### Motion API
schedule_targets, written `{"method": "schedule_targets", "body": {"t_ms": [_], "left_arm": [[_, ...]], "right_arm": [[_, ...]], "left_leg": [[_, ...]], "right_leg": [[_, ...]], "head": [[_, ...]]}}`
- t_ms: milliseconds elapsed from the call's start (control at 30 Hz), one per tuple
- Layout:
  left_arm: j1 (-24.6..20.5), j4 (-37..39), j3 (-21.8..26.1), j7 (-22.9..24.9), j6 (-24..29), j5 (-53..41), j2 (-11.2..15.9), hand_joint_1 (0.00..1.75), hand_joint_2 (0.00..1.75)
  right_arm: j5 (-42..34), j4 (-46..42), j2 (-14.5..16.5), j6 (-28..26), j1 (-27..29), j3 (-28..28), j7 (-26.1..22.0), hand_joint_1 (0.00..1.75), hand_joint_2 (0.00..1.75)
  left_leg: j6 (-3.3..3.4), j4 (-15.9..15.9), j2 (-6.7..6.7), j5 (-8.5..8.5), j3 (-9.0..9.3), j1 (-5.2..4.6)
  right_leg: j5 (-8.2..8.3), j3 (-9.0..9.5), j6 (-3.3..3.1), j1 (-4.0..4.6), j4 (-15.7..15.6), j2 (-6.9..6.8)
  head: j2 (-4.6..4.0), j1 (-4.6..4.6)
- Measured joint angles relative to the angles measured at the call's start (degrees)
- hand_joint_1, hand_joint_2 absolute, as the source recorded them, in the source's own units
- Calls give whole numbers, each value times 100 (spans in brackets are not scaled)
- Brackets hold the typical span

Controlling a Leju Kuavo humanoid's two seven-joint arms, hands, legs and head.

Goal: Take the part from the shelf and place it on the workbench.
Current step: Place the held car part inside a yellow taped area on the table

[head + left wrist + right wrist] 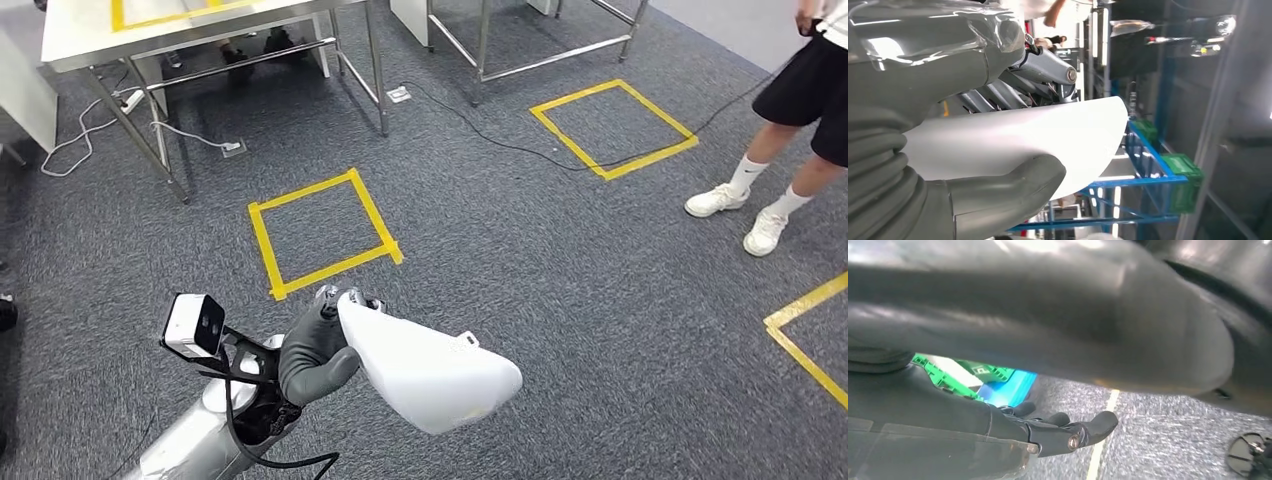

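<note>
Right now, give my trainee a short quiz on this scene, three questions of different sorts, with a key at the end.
1. True or false: the left robot hand holds the white part above the grey carpet.
2. Multiple choice: what marks the carpet ahead of the part? A) a yellow tape square B) a red circle C) a blue arrow
3. Fill in: the right robot hand holds ____.

Key: 1 true; 2 A; 3 nothing, its fingers are apart with the floor beyond them.
</note>
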Motion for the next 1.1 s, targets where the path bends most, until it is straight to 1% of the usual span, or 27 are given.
{"method": "schedule_targets", "body": {"t_ms": [33,100,133,167,200,233,267,300,333,367,433,467,500,533,600,667,700,767,800,833,867,900,933,967,1000,1033,1100], "left_arm": [[-36,-3,-25,17,-50,20,-24,175,175],[-71,-14,-84,50,-138,73,-52,175,175],[-91,-23,-118,64,-179,108,-63,175,175],[-121,-32,-160,75,-211,142,-85,175,175],[-151,-38,-205,87,-236,181,-112,175,175],[-178,-40,-255,99,-255,222,-137,175,175],[-189,-40,-302,113,-264,262,-158,175,175],[-186,-39,-342,128,-271,299,-166,175,175],[-183,-39,-378,137,-274,335,-170,175,175],[-187,-38,-409,145,-275,367,-171,175,175],[-201,-38,-462,162,-278,436,-174,175,175],[-208,-38,-480,172,-279,475,-175,175,175],[-212,-39,-495,184,-279,510,-175,175,175],[-215,-40,-507,196,-278,544,-173,175,175],[-217,-42,-534,214,-273,601,-162,175,175],[-220,-43,-553,226,-259,654,-145,175,175],[-222,-44,-558,234,-245,679,-137,175,175],[-219,-43,-573,260,-211,725,-122,175,175],[-216,-43,-586,273,-193,746,-114,175,175],[-213,-42,-600,286,-181,761,-105,175,175],[-213,-42,-612,295,-173,773,-96,175,175],[-215,-43,-620,302,-166,783,-90,175,175],[-221,-43,-624,309,-159,793,-86,175,175],[-229,-44,-626,315,-149,808,-85,175,175],[-238,-45,-627,321,-133,822,-85,175,175],[-243,-46,-629,326,-116,839,-83,175,175],[-245,-50,-632,336,-90,859,-73,175,175]], "right_arm": [[0,1,8,-1,-4,8,0,0,0],[-5,3,12,-4,-18,23,-1,0,0],[-11,5,10,-7,-23,26,-2,0,0],[-20,8,10,-10,-21,27,-4,0,0],[-32,10,8,-16,-13,27,-6,0,0],[-51,14,3,-32,0,27,-8,0,0],[-74,16,0,-47,11,26,-9,0,0],[-98,19,-5,-62,21,26,-9,0,0],[-120,25,-10,-75,28,24,-9,0,0],[-132,31,-15,-81,34,22,-10,0,0],[-148,43,-23,-88,39,19,-20,0,0],[-157,46,-26,-90,38,19,-28,0,0],[-167,46,-27,-91,37,17,-37,0,0],[-175,46,-28,-92,35,16,-44,0,0],[-185,46,-26,-97,31,12,-52,0,0],[-189,46,-22,-111,35,6,-55,0,0],[-190,46,-20,-118,37,4,-57,0,0],[-190,46,-23,-132,46,0,-58,0,0],[-190,46,-24,-137,50,-3,-59,0,0],[-189,46,-25,-141,56,-5,-60,0,0],[-188,46,-24,-145,60,-8,-60,0,0],[-187,46,-23,-149,63,-10,-61,0,0],[-186,45,-15,-152,65,-13,-63,0,0],[-186,43,4,-155,65,-16,-66,0,0],[-186,40,17,-156,66,-18,-70,0,0],[-186,36,29,-156,69,-20,-74,0,0],[-184,31,30,-157,73,-23,-81,0,0]], "left_leg": [[25,-88,32,-1,33,-29],[60,-142,-99,31,45,-19],[82,-194,-163,63,75,2],[108,-243,-226,101,103,24],[127,-281,-288,133,129,46],[138,-290,-348,142,129,42],[145,-287,-405,147,126,39],[144,-285,-461,145,126,36],[140,-281,-513,141,128,36],[129,-273,-559,133,132,39],[81,-223,-630,92,133,49],[45,-180,-653,56,122,42],[11,-143,-667,24,108,33],[-15,-118,-673,0,96,24],[-55,-101,-671,-30,88,33],[-113,54,-585,-148,32,53],[-148,279,-527,-281,-68,64],[-201,1015,-445,-631,-431,93],[-213,1368,-429,-753,-620,105],[-213,1563,-420,-776,-737,112],[-198,1535,-413,-688,-743,111],[-164,1276,-408,-505,-630,104],[-104,861,-394,-279,-430,84],[-35,456,-361,-118,-233,54],[23,144,-329,-15,-85,19],[66,-29,-301,17,-6,-16],[96,-118,-305,17,23,-48]], "right_leg": [[-10,9,18,8,-5,-57],[-27,29,62,13,-20,-142],[-55,25,76,4,12,-84],[-129,-30,78,-5,143,32],[-249,-157,69,-20,405,183],[-400,-339,54,-31,778,319],[-538,-554,51,-35,1187,388],[-612,-739,67,-41,1503,418],[-591,-839,107,-49,1623,428],[-474,-823,164,-63,1494,430],[-100,-533,285,-107,718,437],[41,-377,298,-116,360,448],[120,-276,275,-116,134,458],[141,-237,227,-104,54,466],[142,-226,126,-88,58,466],[140,-209,61,-103,50,461],[136,-200,35,-112,46,458],[124,-193,0,-98,47,451],[119,-192,-6,-89,47,447],[114,-187,-11,-79,47,443],[109,-177,-16,-68,48,441],[104,-160,-21,-53,47,440],[99,-141,-26,-44,45,441],[93,-128,-25,-27,44,441],[88,-123,-20,-22,42,438],[84,-123,-6,-25,37,429],[86,-110,46,-26,6,397]], "head": [[0,1],[0,-2],[0,3],[0,7],[0,19],[0,29],[0,37],[0,43],[0,43],[0,43],[0,45],[0,46],[0,46],[0,45],[0,45],[0,37],[0,29],[0,15],[0,15],[0,14],[0,14],[0,13],[0,14],[0,19],[0,17],[0,19],[0,14]]}}
